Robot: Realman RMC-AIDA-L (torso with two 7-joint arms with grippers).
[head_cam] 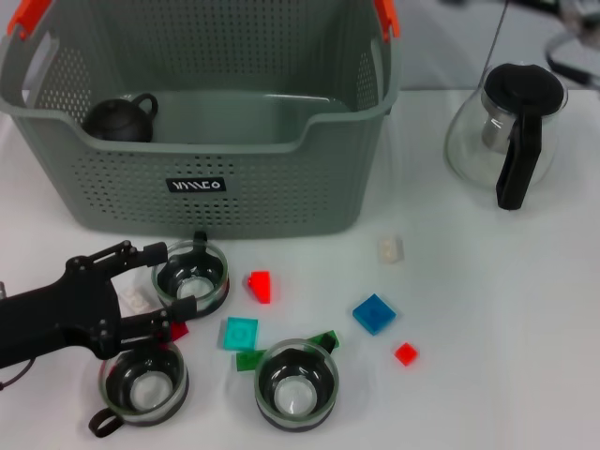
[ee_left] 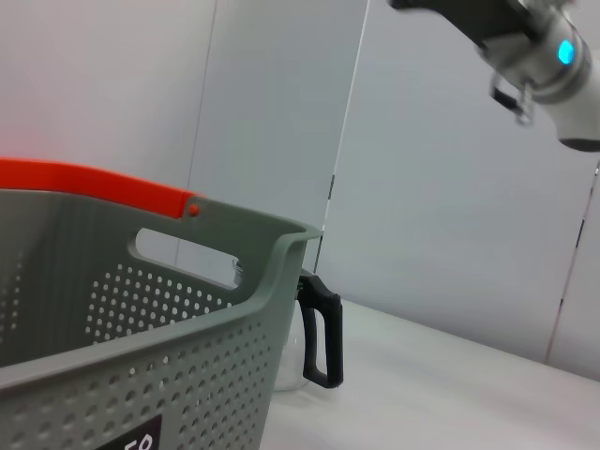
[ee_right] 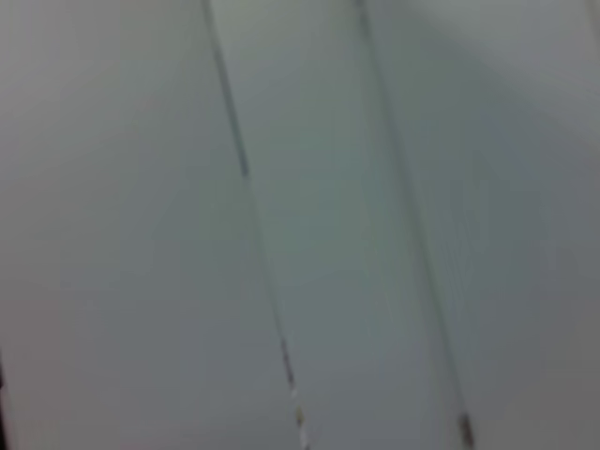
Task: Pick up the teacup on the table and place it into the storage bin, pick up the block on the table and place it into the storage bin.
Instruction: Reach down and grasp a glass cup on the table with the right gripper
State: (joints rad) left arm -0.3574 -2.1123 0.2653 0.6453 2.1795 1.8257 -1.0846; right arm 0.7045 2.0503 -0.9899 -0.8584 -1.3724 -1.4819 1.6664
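1. Nearest, two glass teacups sit on the table.
2. Left gripper is spread wide in the air near a third teacup, before the storage bin.

The left tool was matte black, with linked finger bars, small screws and a chunky black body.

Three teacups and scattered blocks before the storage bin.
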